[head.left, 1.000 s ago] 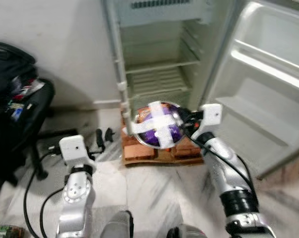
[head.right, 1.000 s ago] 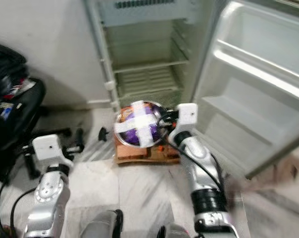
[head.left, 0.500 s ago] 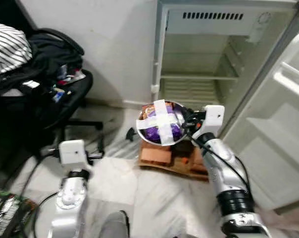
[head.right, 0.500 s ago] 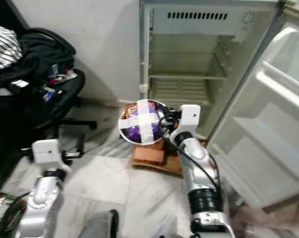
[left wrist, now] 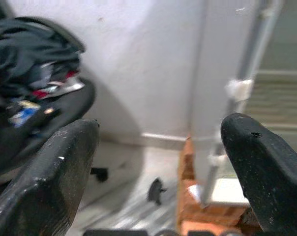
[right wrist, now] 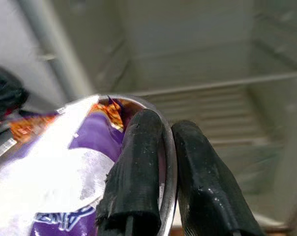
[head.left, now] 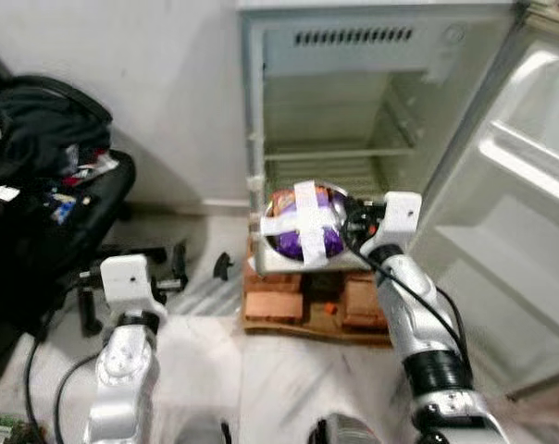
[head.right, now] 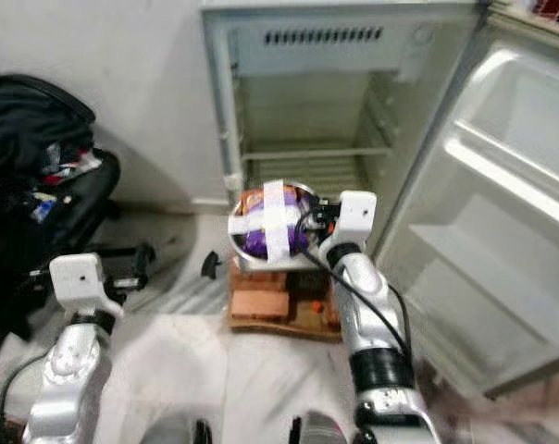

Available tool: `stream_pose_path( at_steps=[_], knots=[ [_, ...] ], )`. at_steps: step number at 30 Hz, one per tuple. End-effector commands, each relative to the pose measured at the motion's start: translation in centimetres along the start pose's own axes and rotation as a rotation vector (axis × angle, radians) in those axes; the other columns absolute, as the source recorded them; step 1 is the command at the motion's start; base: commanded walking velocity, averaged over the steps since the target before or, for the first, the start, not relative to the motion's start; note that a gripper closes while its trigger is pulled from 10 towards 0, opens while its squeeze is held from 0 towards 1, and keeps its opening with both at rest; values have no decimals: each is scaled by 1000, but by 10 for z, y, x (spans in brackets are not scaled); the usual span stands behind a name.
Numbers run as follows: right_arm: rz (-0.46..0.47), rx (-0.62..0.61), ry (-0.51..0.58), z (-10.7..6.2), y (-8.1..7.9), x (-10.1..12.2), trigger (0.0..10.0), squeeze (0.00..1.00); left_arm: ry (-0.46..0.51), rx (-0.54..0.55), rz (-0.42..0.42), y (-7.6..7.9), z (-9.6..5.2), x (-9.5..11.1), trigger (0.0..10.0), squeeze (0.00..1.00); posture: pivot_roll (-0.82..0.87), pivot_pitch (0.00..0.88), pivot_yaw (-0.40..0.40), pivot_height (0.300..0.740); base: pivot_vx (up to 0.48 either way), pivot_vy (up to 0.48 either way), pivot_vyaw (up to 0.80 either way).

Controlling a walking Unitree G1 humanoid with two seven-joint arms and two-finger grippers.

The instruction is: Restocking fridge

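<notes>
While the fridge (head.left: 372,111) stands with its door (head.left: 511,213) swung wide to the robot's right, a steel bowl (head.left: 304,225) is held in front of its lower opening by the right hand (head.left: 352,225). The two black fingers (right wrist: 138,167) are pinched together on the bowl's rim, one inside and one outside, at the edge nearest the robot's right. Purple packets are seen inside the bowl, and a cross of white tape (head.right: 270,220) is stretched over its mouth. The bowl is carried roughly level, above the brick and board base (head.left: 303,305) on which the fridge rests.

The relation that governs the coming move is as follows: the wire shelf (head.left: 354,154) and the compartment beneath it lie straight ahead of the bowl and slightly higher, with the bowl projecting from the hand toward the robot's left. It is judged that a forward reach with a modest lift would bring the bowl over the lower shelf (head.right: 307,165). Clearance against the left door frame (head.left: 254,139) should be watched, since the bowl's free edge lies close to that side.

The left hand (left wrist: 158,162) is held low beside a black chair (head.left: 48,213) piled with clothing, its fingers spread wide with nothing between them. The right arm is plainly the nearer and is already loaded.
</notes>
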State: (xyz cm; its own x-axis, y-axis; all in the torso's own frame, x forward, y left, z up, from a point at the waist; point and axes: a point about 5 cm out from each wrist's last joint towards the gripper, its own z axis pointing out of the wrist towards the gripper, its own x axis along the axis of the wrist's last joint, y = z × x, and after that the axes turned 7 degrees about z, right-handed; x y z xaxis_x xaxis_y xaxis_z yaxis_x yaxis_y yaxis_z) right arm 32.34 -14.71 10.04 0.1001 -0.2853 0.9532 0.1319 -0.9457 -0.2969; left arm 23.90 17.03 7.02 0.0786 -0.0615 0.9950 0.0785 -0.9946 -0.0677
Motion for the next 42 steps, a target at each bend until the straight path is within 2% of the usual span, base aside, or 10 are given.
stream_pose_path(
  at_steps=[1, 12, 28, 39, 42],
  knots=[
    [6, -8, 31, 1, 1, 5, 10000, 0, -4, -13, 10, -1, -2, -1, 10000, 0, 139, 81, -4, 740, 435, 0, 0],
    [1, -11, 36, 2, 1, 5, 10000, 0, -5, -17, 8, 1, -2, -1, 10000, 0, 138, 83, -4, 740, 434, 0, -74],
    [-4, -15, 44, 2, 0, 5, 10000, 0, -14, -16, 8, 0, -2, -1, 10000, 0, 137, 83, -3, 740, 308, 307, 0],
    [-8, -26, 51, 4, 3, 7, 10000, 0, -36, -18, 15, 1, -2, -4, 10000, 0, 142, 86, -3, 740, 0, 0, 0],
    [-12, -45, 68, 7, 5, 11, 10000, 0, -71, -80, 24, 3, -11, -7, 10000, 0, 144, 88, 0, 740, 0, 0, 0]
  ],
)
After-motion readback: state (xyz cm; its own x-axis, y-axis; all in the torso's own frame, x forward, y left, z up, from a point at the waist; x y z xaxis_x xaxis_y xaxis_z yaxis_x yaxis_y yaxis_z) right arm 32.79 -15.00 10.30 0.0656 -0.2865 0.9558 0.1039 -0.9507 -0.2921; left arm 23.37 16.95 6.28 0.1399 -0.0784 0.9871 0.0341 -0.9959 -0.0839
